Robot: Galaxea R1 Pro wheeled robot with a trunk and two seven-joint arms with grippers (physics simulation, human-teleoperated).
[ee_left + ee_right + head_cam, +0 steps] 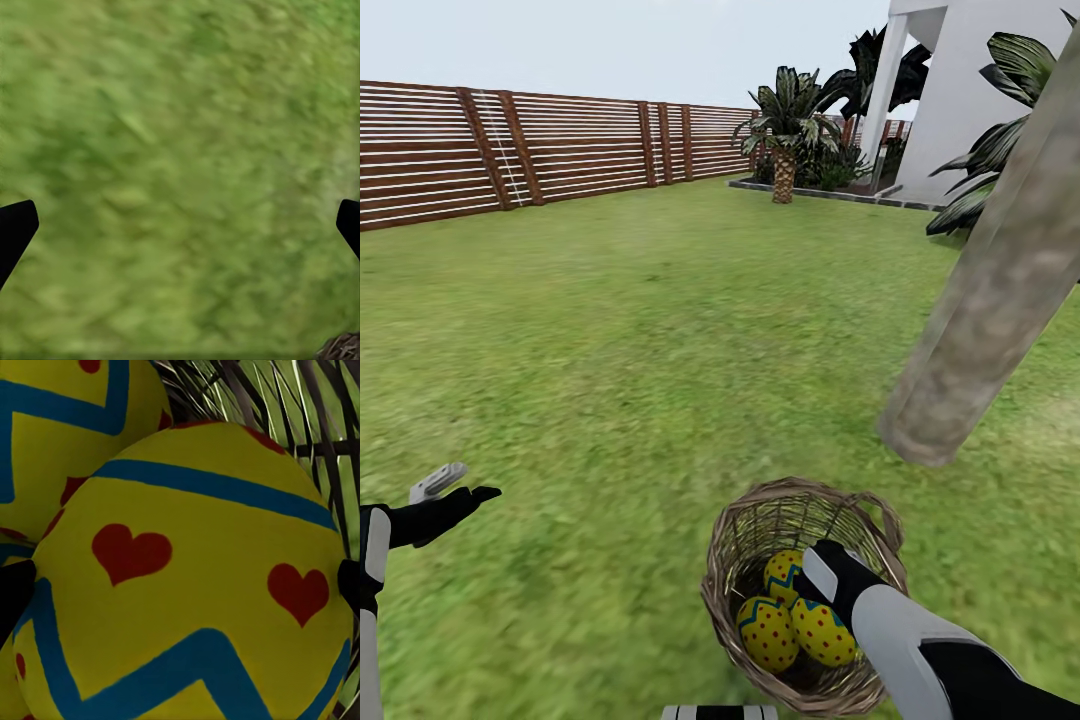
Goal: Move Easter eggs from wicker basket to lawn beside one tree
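The wicker basket point(750, 540) stands on the lawn point(610, 350) close in front of me, at the foot of the tree point(990, 300), whose thick grey-brown trunk leans up to the right. Inside lie the three Easter eggs point(768, 632), point(823, 634), point(784, 574), yellow with blue zigzags. My right gripper point(815, 585) reaches down into the basket. In the right wrist view it is open point(180, 585), its black fingertips point(15, 596) on either side of one egg point(195, 510). My left gripper point(465, 487) hangs open over bare grass to the left; its wrist view catches the basket's edge point(341, 349).
A slatted wooden fence point(510, 150) bounds the lawn at the back. A short palm point(785, 140) and dark plants stand in a bed by a white house point(970, 90) at the far right. Open grass stretches left of the trunk.
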